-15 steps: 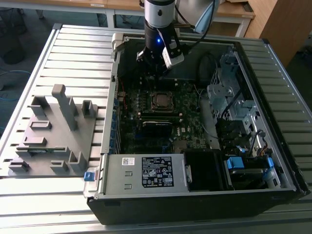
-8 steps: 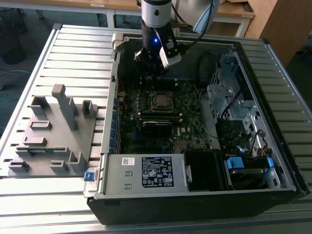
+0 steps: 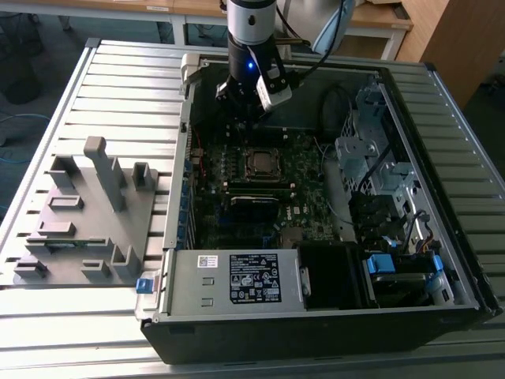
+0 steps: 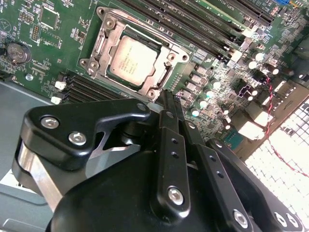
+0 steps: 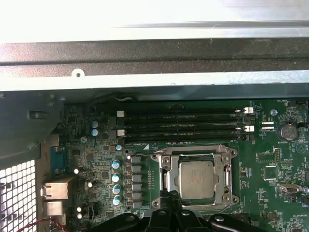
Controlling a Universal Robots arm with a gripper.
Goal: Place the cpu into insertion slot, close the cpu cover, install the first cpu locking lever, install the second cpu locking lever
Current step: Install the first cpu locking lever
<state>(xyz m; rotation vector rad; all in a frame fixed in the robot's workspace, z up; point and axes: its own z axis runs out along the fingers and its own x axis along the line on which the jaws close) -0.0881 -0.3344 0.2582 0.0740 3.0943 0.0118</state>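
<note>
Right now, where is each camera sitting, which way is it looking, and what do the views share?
Exterior view: off the arm, raised, looking down into the open computer case; the arm and gripper show above the motherboard.
First wrist view: on the arm, looking across the gripper at the cpu and memory slots.
Second wrist view: on the arm, looking along the gripper toward the cpu.
Shared: both wrist views show gripper, cpu and memory slots; the exterior view also shows the cpu.

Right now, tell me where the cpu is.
In both wrist views the cpu lies in the insertion slot on the green board, beside the long black memory slots, just beyond the end effector.
</note>
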